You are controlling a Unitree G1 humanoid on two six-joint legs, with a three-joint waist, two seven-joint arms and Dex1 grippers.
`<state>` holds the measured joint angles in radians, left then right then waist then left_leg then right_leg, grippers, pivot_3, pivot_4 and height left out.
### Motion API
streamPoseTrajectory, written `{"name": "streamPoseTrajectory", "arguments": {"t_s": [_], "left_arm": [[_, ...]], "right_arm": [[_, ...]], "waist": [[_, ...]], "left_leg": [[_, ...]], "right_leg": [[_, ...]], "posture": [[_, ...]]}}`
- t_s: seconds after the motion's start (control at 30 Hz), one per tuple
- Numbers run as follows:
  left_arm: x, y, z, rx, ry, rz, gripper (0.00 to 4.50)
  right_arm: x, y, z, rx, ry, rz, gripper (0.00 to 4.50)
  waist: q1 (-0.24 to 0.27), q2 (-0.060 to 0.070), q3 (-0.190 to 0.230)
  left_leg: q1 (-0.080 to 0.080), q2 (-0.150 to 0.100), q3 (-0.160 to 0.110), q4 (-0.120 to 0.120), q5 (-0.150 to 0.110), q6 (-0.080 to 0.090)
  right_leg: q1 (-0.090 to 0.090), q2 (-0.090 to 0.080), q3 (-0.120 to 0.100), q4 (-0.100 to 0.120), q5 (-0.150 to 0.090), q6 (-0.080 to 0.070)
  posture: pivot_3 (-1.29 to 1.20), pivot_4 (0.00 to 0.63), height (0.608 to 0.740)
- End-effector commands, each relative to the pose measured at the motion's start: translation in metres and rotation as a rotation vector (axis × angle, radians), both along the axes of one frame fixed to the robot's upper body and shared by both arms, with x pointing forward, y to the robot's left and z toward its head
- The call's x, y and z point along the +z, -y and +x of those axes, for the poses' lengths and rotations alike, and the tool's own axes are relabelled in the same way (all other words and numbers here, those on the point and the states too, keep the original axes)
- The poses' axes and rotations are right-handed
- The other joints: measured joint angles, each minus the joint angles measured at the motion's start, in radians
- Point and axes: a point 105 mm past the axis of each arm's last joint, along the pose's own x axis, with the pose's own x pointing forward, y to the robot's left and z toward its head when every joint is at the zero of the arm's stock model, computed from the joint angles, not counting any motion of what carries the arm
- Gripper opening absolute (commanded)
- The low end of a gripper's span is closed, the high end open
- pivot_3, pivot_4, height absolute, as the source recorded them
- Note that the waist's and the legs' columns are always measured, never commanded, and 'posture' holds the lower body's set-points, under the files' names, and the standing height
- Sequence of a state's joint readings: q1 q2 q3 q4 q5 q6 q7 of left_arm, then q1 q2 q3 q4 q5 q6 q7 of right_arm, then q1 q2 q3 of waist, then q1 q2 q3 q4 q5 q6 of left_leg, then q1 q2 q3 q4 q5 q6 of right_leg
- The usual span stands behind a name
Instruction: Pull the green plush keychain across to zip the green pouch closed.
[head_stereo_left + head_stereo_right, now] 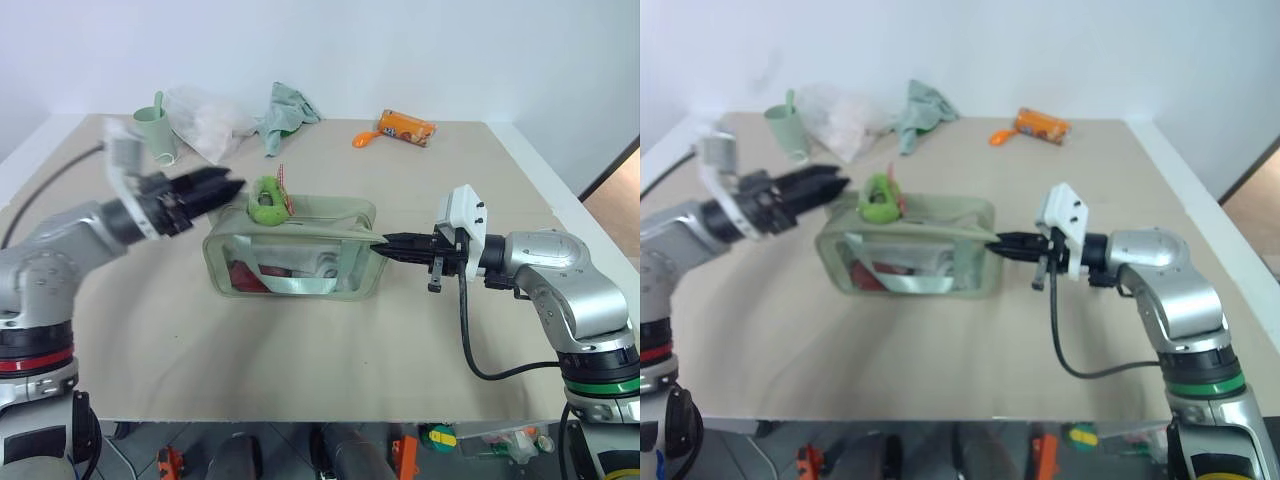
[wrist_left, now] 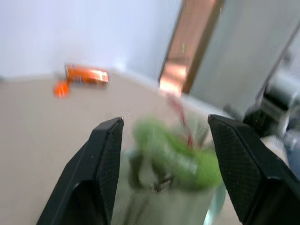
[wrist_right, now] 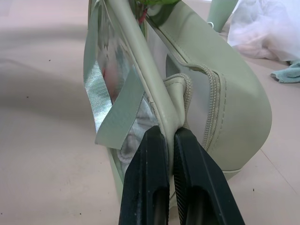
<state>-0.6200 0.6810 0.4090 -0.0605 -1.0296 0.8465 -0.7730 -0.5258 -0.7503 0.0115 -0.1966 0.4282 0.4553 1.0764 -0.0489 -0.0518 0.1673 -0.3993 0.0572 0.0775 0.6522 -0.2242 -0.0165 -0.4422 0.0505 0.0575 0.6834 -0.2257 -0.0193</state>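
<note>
Left eye view, fuzzy green plush keychain (image 1: 267, 203), seemingly ring-shaped, atop sage green pouch (image 1: 290, 255)

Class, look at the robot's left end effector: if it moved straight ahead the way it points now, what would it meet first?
Most likely the green plush keychain, sitting between the open fingers of the left end effector on top of the green pouch. Depth is unclear, so it might pass just above.

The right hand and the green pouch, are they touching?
Touching. In the right wrist view the right hand is shut on the end seam of the green pouch, with the fabric pinched between its two fingers.
</note>
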Motion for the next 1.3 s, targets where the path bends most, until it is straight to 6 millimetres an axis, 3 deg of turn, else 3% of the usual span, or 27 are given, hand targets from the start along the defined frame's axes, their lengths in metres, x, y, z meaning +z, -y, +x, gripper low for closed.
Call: {"name": "streamPoseTrajectory", "arguments": {"t_s": [0.03, 0.07, 0.2, 0.3, 0.5, 0.77, 0.87, 0.93, 0.97, 1.07, 1.2, 1.3], "left_arm": [[0.014, -0.032, -0.011, 0.047, 0.029, -0.059, 2.98], [0.007, -0.036, -0.013, 0.053, 0.009, -0.033, 2.98], [-0.054, -0.04, -0.02, 0.08, -0.128, 0.254, 2.98], [-0.074, -0.039, -0.027, 0.05, -0.171, 0.311, 2.98], [-0.097, -0.025, -0.027, 0.008, -0.204, 0.328, 2.98], [-0.097, -0.008, -0.017, -0.041, -0.187, 0.293, 2.98], [-0.09, -0.005, -0.01, -0.032, -0.162, 0.268, 1.8], [-0.084, -0.003, -0.009, -0.036, -0.147, 0.247, 1.53], [-0.083, -0.003, -0.009, -0.043, -0.147, 0.239, 0.91], [-0.082, -0.004, -0.01, -0.05, -0.145, 0.243, 0.01], [-0.085, -0.003, -0.012, -0.044, -0.138, 0.267, 0.01], [-0.086, -0.001, -0.01, -0.021, -0.127, 0.282, 0.0]], "right_arm": [[0.006, -0.004, -0.002, 0.029, 0.025, -0.005, 0.0], [0.005, -0.004, -0.002, 0.029, 0.025, -0.005, 0.0], [0.005, -0.004, -0.001, 0.035, 0.023, -0.008, 0.0], [0.005, -0.005, -0.001, 0.038, 0.023, -0.008, 0.0], [0.006, -0.004, -0.001, 0.043, 0.023, -0.01, 0.0], [0.006, -0.003, -0.002, 0.033, 0.025, -0.013, 0.0], [0.006, -0.002, -0.002, 0.029, 0.023, -0.014, 0.0], [0.006, -0.002, -0.002, 0.026, 0.023, -0.013, 0.0], [0.006, -0.002, -0.002, 0.025, 0.022, -0.013, 0.0], [0.005, -0.001, -0.002, 0.022, 0.021, -0.013, 0.0], [0.005, -0.001, -0.002, 0.02, 0.014, -0.009, 0.0], [0.009, -0.001, -0.002, 0.022, -0.026, 0.041, 1.02]], "waist": [[-0.001, 0.0, 0.0], [-0.002, 0.0, 0.0], [-0.002, 0.0, 0.0], [0.001, -0.001, 0.0], [0.001, -0.001, 0.001], [0.001, -0.001, 0.001], [0.0, -0.001, 0.001], [0.001, -0.001, 0.001], [0.0, -0.001, 0.001], [0.0, -0.001, 0.001], [0.0, -0.001, 0.001], [0.001, -0.001, 0.001]], "left_leg": [[0.0, 0.0, 0.0, 0.0, 0.0, 0.0], [0.0, 0.0, 0.0, 0.0, 0.0, 0.0], [0.002, 0.0, 0.001, -0.001, 0.0, 0.0], [0.002, 0.0, 0.001, -0.001, 0.0, 0.0], [0.002, 0.0, 0.002, -0.002, 0.0, 0.0], [0.001, 0.0, 0.001, -0.002, 0.0, 0.0], [0.002, 0.0, 0.001, -0.002, 0.0, 0.0], [0.002, 0.0, 0.001, -0.002, 0.0, 0.0], [0.001, 0.0, 0.001, -0.002, 0.0, 0.0], [0.001, 0.0, 0.001, -0.002, 0.0, 0.0], [0.001, 0.0, 0.001, -0.002, 0.0, 0.0], [0.001, 0.0, 0.001, -0.002, 0.0, 0.0]], "right_leg": [[0.0, 0.0, 0.0, 0.0, 0.0, 0.0], [0.0, 0.0, 0.0, 0.0, 0.0, 0.0], [0.0, 0.0, 0.001, 0.0, -0.001, -0.001], [0.0, -0.002, 0.0, 0.0, -0.001, -0.002], [0.0, -0.002, -0.001, 0.0, -0.001, -0.002], [0.0, -0.001, -0.001, 0.0, -0.001, -0.002], [0.0, -0.001, -0.001, 0.0, -0.001, -0.002], [0.0, -0.001, -0.001, 0.0, -0.001, -0.002], [0.0, -0.001, -0.001, 0.0, -0.001, -0.002], [0.0, -0.001, -0.001, 0.0, -0.001, -0.002], [0.0, -0.001, -0.001, 0.0, -0.001, -0.002], [0.0, -0.001, -0.001, 0.0, -0.001, -0.002]], "posture": [[0.0, 0.15, 0.74], [0.0, 0.15, 0.74], [0.0, 0.15, 0.74], [0.0, 0.15, 0.74], [0.0, 0.15, 0.74], [0.0, 0.15, 0.74], [0.0, 0.15, 0.74], [0.0, 0.15, 0.74], [0.0, 0.15, 0.74], [0.0, 0.15, 0.74], [0.0, 0.15, 0.74], [0.0, 0.15, 0.74]]}}
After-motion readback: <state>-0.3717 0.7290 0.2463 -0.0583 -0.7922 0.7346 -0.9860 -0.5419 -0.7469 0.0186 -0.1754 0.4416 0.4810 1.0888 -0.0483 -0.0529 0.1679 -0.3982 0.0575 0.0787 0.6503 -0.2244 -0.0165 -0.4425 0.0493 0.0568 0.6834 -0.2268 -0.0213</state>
